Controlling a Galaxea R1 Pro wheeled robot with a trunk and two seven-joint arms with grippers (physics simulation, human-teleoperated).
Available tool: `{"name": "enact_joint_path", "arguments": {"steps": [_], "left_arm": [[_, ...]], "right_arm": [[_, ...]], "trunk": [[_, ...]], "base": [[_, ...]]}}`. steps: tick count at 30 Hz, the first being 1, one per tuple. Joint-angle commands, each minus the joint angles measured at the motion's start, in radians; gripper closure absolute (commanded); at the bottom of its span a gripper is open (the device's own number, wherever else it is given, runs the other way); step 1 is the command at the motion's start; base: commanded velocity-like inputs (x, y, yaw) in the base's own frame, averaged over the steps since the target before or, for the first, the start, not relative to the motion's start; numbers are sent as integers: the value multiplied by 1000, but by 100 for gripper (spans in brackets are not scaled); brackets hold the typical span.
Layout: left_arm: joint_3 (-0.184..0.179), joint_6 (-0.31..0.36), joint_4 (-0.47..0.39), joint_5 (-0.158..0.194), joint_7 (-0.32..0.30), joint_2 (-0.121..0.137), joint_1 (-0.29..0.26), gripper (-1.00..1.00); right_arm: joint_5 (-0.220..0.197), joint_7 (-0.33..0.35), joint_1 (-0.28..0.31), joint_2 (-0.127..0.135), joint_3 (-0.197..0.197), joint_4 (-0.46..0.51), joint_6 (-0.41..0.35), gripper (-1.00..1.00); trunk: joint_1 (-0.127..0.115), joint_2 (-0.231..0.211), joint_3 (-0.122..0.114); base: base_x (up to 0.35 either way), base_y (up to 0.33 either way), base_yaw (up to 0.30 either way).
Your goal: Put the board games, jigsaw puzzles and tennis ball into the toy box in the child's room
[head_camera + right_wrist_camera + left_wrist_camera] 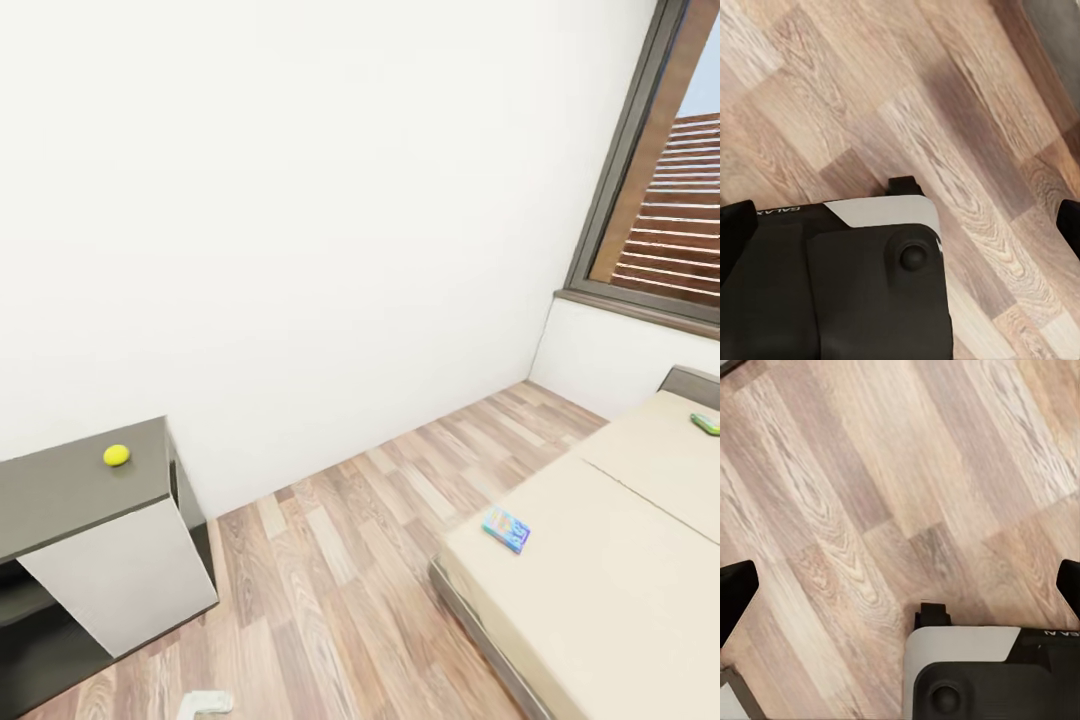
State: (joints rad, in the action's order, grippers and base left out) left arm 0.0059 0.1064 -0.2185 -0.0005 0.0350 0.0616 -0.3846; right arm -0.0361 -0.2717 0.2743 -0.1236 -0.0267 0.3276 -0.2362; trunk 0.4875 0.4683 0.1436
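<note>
Head cam gets the bed (600, 570) on the right with a blue game (506, 529) near its corner and a green one (705, 424) farther back. Ball (116, 455) sits on the table (70, 490), left. Both wrist cams just see floor (892, 472), with left gripper (900, 589) and right gripper (907, 225) jaws wide, holding nothing.

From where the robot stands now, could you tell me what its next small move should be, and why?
Probably roll toward the bed: a blue board game lies near its edge, out of reach, while both claws hang open over bare floor.
</note>
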Motion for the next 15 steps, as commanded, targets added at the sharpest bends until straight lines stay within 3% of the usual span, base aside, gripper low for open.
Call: {"name": "enact_joint_path", "arguments": {"steps": [1, 6, 15], "left_arm": [[0, 4, -2, 0, 2, 0, 0, -100], [0, -1, -2, 0, 2, 0, 1, -100], [0, -2, -2, 0, 2, 1, 1, -100]], "right_arm": [[-4, -3, 0, -1, -2, 2, -5, -100], [-4, -3, 0, -1, -2, 2, -5, -100], [-4, -3, 0, -1, -2, 2, -5, -100]], "trunk": [[1, 2, 2], [1, 2, 2], [1, 2, 2]], "base": [[222, 32, -80], [116, 12, -185], [18, 30, -266]]}}
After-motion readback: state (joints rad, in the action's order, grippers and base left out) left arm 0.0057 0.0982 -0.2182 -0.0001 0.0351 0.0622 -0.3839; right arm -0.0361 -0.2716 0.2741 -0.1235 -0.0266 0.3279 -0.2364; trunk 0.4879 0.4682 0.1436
